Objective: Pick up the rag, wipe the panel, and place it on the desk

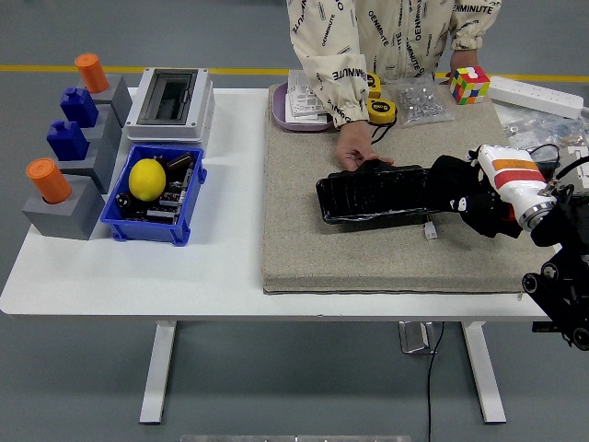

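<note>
The right hand [465,198] grips a black rag [451,184] with curled fingers, touching the panel [373,193], which a person's hand [354,147] steadies.

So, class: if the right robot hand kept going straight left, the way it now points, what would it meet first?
The black panel. The right robot hand, wrapped in a dark rag, is already at the panel's right end, though actual contact is hard to judge. A person's hand steadies the panel's far edge.

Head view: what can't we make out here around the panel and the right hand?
- Rag: not separable from the right hand, dark on dark.
- Panel: right end covered by that hand; whether they touch is unclear.
- Left arm: outside the frame.
- Person's hand hides the panel's far edge.
</note>
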Robot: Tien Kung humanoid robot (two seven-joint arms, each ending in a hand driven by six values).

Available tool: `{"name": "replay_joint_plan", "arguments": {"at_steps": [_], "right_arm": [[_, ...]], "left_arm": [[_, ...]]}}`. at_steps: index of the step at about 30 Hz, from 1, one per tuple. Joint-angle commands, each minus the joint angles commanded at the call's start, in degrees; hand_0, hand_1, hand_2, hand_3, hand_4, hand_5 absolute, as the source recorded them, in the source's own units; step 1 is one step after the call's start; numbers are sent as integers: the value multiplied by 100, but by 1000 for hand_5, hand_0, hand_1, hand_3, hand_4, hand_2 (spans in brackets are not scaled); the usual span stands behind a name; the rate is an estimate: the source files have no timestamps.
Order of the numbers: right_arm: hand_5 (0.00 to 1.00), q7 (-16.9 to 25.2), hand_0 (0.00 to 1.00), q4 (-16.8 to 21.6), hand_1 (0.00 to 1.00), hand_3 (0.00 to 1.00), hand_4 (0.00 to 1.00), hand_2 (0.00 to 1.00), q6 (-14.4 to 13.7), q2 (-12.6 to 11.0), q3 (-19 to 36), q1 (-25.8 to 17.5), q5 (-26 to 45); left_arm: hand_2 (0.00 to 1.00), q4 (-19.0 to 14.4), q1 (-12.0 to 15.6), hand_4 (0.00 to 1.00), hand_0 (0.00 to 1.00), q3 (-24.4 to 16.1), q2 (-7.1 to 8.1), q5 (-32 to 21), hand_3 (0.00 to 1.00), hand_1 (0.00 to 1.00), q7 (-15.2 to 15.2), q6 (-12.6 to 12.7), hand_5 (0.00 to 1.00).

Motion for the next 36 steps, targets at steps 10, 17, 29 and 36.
{"name": "replay_joint_plan", "arguments": {"at_steps": [10, 17, 29, 36], "right_arm": [[93, -1, 220, 10, 310, 395, 998, 352, 14, 94, -186, 109, 29], [94, 1, 220, 4, 310, 396, 998, 352, 23, 183, -317, 167, 50], [95, 31, 219, -134, 311, 396, 998, 353, 21, 466, -634, 445, 81], [96, 91, 219, -461, 311, 396, 998, 353, 3, 609, -643, 623, 89]], "left_arm": [[743, 0, -13, 599, 650, -6, -1, 0, 566, 696, -2, 0, 477], [742, 0, -25, 599, 650, 4, 11, 4, 566, 696, -2, 0, 477], [742, 0, -18, 599, 651, 59, 33, -4, 566, 696, -2, -4, 477], [742, 0, -7, 599, 651, 56, 35, 5, 566, 696, 12, 1, 477]]}}
